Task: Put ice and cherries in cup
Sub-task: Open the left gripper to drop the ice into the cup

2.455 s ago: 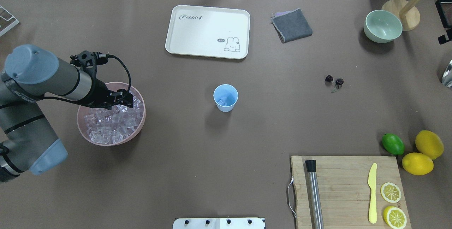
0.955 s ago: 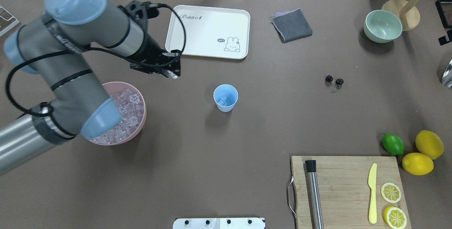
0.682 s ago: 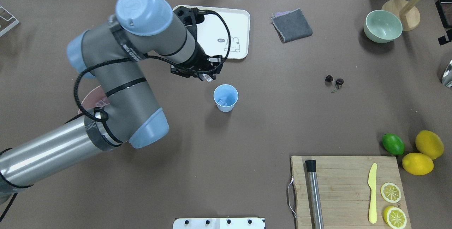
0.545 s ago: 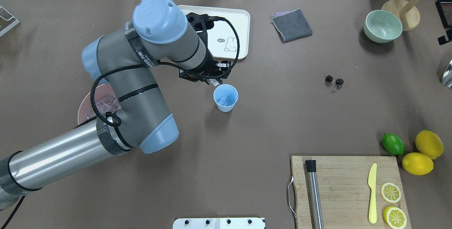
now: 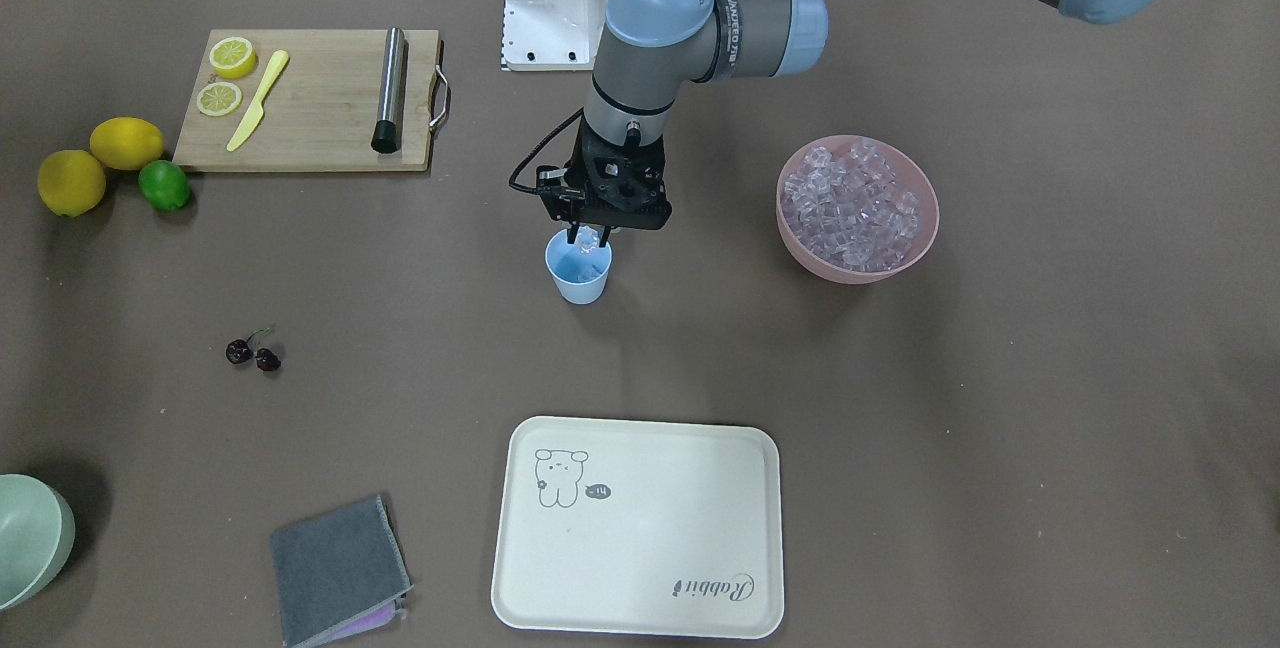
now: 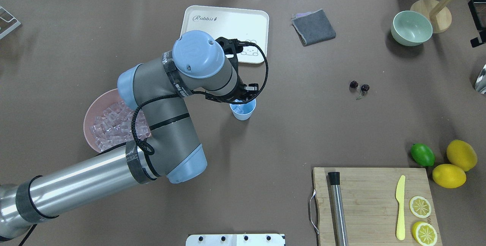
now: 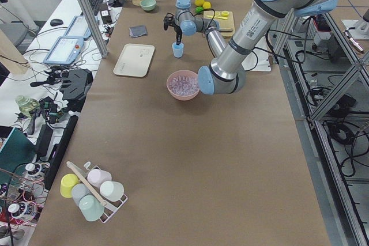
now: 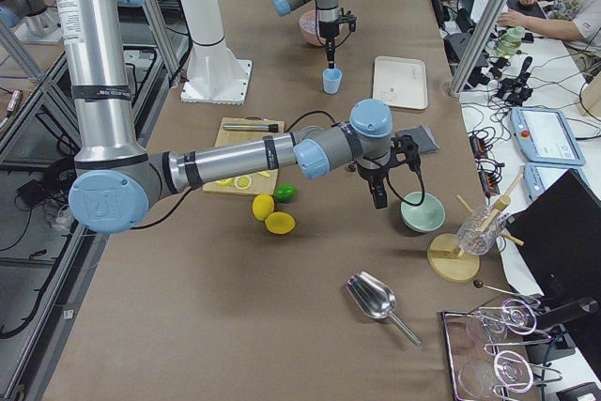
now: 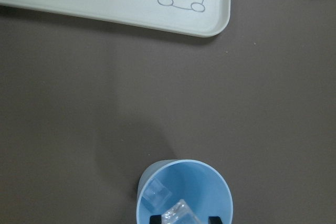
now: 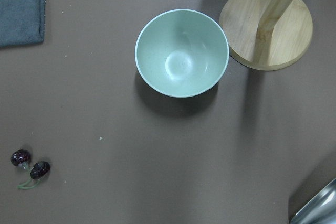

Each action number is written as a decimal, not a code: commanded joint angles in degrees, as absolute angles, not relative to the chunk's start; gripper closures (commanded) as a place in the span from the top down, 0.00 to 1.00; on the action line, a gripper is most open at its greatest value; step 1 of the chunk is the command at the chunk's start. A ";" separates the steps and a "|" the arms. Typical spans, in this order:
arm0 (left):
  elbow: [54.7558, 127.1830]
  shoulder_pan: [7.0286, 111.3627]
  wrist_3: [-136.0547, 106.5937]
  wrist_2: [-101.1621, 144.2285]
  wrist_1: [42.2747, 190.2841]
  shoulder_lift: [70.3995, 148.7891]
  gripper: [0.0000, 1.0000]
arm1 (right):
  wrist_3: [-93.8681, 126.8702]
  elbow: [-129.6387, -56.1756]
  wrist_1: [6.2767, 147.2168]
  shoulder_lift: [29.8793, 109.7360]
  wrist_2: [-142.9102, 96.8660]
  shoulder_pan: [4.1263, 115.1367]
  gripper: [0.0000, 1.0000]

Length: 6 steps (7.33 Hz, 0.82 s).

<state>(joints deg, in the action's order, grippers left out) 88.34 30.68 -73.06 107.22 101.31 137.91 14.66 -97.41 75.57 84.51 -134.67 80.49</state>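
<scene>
Clear ice (image 9: pixel 176 212) in left claw (image 9: pixel 183 218), cup (image 6: pixel 243 112) half-hidden (overhead)

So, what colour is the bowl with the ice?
The bowl is pink; the front-facing view shows it best.

the cup (image 5: pixel 581 280) is light blue, the ice (image 5: pixel 852 203) clear in a pink bowl (image 5: pixel 858 273). the cherries (image 5: pixel 266 360) are dark red, the worktop (image 5: pixel 950 428) brown.
</scene>
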 commanded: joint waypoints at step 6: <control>106.20 39.17 -70.42 111.52 103.62 116.45 0.97 | 14.59 -97.65 75.59 85.08 -134.74 80.51 0.99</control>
<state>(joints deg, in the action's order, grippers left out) 98.94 36.03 -72.21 109.70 103.61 125.55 14.62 -97.66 75.55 85.01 -134.74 80.51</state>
